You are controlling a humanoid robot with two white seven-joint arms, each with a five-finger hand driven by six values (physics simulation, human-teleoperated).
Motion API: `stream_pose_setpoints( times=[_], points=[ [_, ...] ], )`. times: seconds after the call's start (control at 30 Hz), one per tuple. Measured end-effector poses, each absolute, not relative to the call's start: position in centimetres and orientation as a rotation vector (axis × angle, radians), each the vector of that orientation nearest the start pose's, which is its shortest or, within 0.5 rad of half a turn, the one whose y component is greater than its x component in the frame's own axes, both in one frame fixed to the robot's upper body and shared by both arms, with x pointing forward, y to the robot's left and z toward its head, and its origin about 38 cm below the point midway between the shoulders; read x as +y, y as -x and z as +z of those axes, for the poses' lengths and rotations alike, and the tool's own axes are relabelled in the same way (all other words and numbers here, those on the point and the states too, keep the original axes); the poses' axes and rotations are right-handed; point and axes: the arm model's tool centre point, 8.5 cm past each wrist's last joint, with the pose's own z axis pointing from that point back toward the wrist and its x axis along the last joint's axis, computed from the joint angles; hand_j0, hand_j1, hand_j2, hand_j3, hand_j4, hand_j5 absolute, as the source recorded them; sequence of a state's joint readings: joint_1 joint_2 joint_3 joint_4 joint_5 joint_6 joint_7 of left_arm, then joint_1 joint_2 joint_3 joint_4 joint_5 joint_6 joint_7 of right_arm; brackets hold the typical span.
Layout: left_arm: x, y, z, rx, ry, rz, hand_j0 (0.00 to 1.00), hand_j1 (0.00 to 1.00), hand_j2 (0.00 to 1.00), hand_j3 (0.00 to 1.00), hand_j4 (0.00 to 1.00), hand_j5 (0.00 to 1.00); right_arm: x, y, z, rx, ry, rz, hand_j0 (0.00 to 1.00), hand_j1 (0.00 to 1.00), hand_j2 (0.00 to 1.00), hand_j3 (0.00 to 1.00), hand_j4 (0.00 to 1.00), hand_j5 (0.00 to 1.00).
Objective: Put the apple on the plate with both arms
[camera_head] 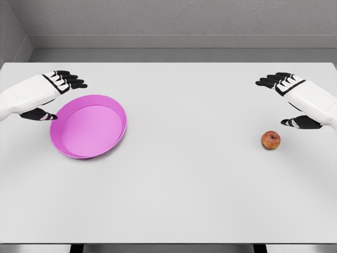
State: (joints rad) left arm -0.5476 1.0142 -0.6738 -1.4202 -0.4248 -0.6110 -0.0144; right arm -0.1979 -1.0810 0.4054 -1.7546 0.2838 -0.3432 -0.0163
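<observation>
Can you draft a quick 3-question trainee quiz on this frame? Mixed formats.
1. True or false: the apple already lies on the pink plate.
2. Which hand is nearer the apple: A) left hand B) right hand?
3. Fill in: both hands have their fingers ____ and hold nothing.

Key: 1. False, it sits on the table, far right of the plate. 2. B. 3. open.

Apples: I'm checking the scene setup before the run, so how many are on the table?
1. The apple sits on the white table at the right, just below the right robot hand; nothing in view could hide another.
</observation>
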Motion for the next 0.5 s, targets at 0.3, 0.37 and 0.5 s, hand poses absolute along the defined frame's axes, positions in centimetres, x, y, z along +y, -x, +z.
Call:
stream_pose_setpoints(
  times=[0.3,0.37,0.5],
  points=[
    [37.0,-41.2,21.6,-1.619,-0.619,-1.865,1.00,1.00,1.00,1.00,1.00,1.00,-35.8,-35.4,22.6,-1.619,0.564,1.710,1.00,1.00,1.00,1.00,1.00,1.00],
    [37.0,-41.2,21.6,-1.619,-0.619,-1.865,1.00,1.00,1.00,1.00,1.00,1.00,-35.9,-35.1,21.9,-1.535,0.523,1.773,1.00,1.00,1.00,1.00,1.00,1.00],
    [37.0,-41.2,21.6,-1.618,-0.620,-1.866,1.00,1.00,1.00,1.00,1.00,1.00,-36.2,-34.7,20.7,-1.380,0.453,1.875,1.00,1.00,1.00,1.00,1.00,1.00]
  ],
)
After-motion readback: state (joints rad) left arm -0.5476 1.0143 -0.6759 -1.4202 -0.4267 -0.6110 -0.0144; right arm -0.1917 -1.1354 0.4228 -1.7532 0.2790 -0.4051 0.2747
